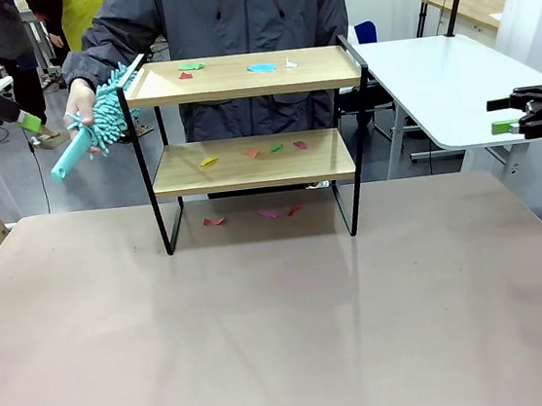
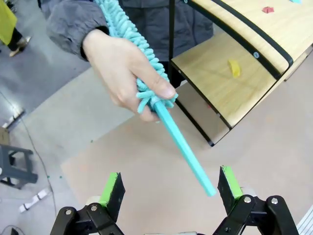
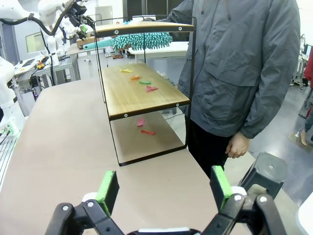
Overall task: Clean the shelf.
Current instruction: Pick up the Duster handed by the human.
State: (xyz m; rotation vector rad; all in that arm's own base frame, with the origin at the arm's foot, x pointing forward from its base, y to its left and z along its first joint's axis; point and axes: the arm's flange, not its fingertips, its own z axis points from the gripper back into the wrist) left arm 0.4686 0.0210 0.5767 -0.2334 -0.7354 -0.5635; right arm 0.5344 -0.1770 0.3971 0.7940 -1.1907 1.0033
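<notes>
Light wooden boards in a thin black frame form the shelf (image 1: 227,79), which stands at the far middle of the beige desk (image 1: 267,341). Coloured paper scraps (image 1: 260,67) lie on both boards and on the desk beneath. A person's hand (image 1: 78,98) holds a teal fluffy duster (image 1: 105,119) beside the shelf's left end, its handle pointing toward the left end effector (image 2: 170,186), whose fingers stand apart, empty. The right end effector (image 3: 164,188) hovers off to the right, likewise spread wide, gripping nothing.
</notes>
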